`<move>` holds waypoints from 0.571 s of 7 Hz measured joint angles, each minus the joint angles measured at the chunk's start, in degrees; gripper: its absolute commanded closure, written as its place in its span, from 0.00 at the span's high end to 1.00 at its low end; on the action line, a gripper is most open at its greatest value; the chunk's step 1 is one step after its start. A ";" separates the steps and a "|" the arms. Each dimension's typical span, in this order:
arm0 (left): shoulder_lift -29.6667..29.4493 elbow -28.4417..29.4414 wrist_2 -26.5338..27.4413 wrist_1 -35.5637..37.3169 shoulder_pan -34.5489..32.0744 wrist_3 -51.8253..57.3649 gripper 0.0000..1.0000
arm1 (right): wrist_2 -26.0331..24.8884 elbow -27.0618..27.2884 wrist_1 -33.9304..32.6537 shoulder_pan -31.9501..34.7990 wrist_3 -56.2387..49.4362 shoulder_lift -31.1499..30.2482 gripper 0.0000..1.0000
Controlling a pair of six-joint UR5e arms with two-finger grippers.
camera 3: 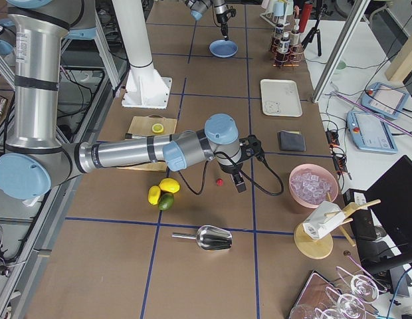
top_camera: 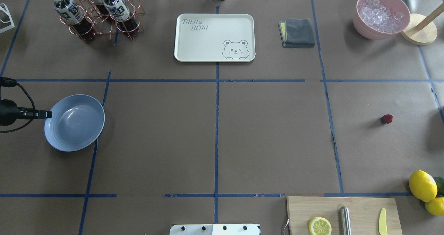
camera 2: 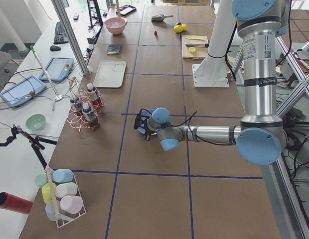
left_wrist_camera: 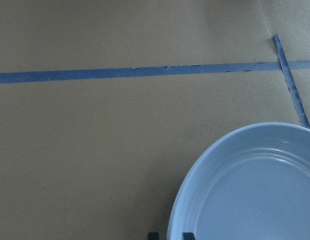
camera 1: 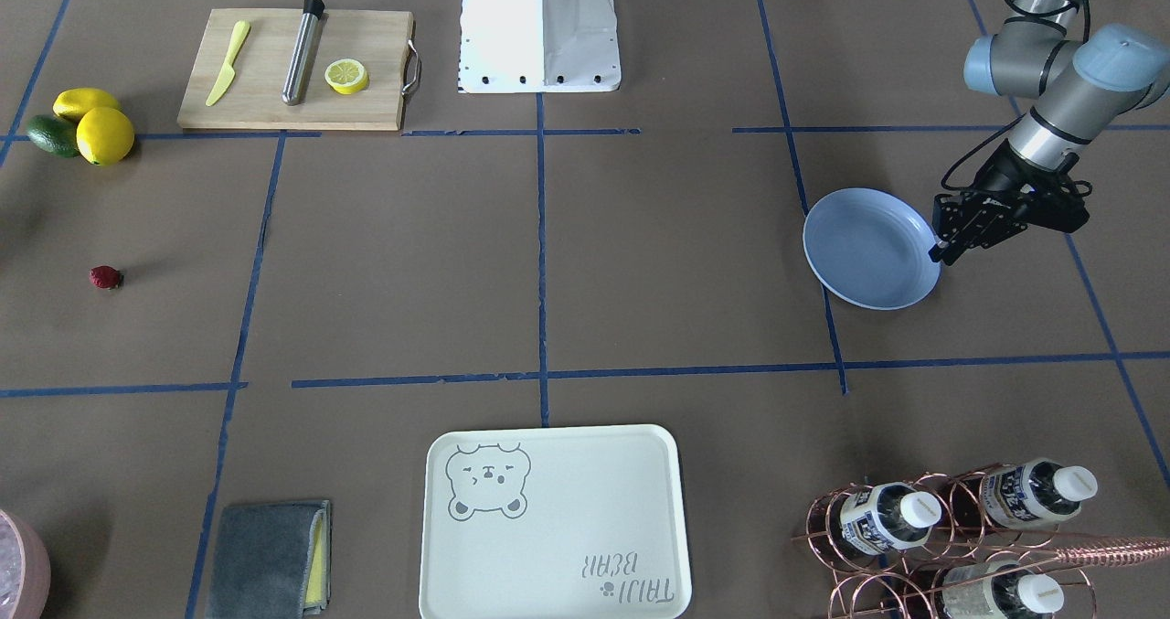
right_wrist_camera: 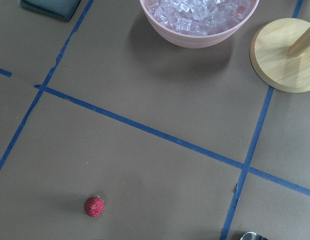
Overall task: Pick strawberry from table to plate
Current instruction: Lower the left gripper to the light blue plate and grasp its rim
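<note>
The strawberry (camera 1: 105,277) (top_camera: 386,118) (right_wrist_camera: 94,206) lies alone on the brown table (top_camera: 270,134), small, dark red and bumpy, far out on my right side. The light-blue plate (camera 1: 868,249) (top_camera: 74,122) (left_wrist_camera: 255,190) rests on the table on my left side with nothing in it. My left gripper (camera 1: 941,251) (top_camera: 48,114) is at the plate's outer edge, with its two fingertips close together astride the rim. My right gripper (camera 3: 240,187) hovers high above the table. It shows only in the exterior right view, and it is open.
A cutting board (camera 1: 292,70) near the robot base carries a lemon half, a yellow knife and a metal rod. Lemons and a lime (camera 1: 82,125) sit beside it. On the far side are the cream bear tray (top_camera: 214,37), grey cloth (top_camera: 297,32), pink ice bowl (top_camera: 381,14) and bottle rack (top_camera: 97,13).
</note>
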 measured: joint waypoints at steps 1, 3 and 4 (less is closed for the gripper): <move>-0.12 0.18 0.16 0.01 0.03 -0.01 0.08 | -0.03 0.01 0.00 -0.01 -0.02 0.02 1.00; -0.21 0.13 0.28 -0.08 0.11 -0.33 0.00 | -0.02 0.02 0.00 0.01 -0.01 0.02 1.00; -0.28 -0.10 0.20 -0.17 0.15 -0.47 0.00 | 0.01 0.02 0.00 0.02 0.00 0.01 1.00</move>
